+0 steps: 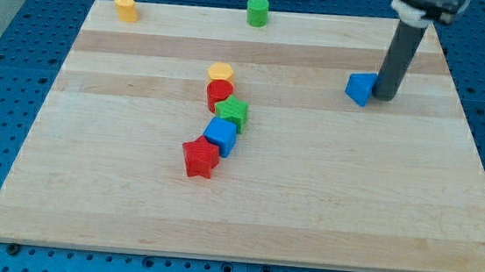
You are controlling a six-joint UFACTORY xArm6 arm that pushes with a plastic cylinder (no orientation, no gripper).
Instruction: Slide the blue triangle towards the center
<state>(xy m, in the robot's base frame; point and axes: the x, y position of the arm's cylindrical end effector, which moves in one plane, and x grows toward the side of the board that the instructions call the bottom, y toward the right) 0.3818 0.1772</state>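
We have no fingers, only a rod; my tip (384, 97) sits against the view's right side of the blue triangle (360, 88), right of board centre; so placed, we judge, to push it leftward.

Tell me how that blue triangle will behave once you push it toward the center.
The blue triangle sits flat on the smooth wooden board, so it should slide, not roll or tip. My tip is at its right edge; an off-centre push on angled faces may spin it. It looks small and rigid, so probably light.
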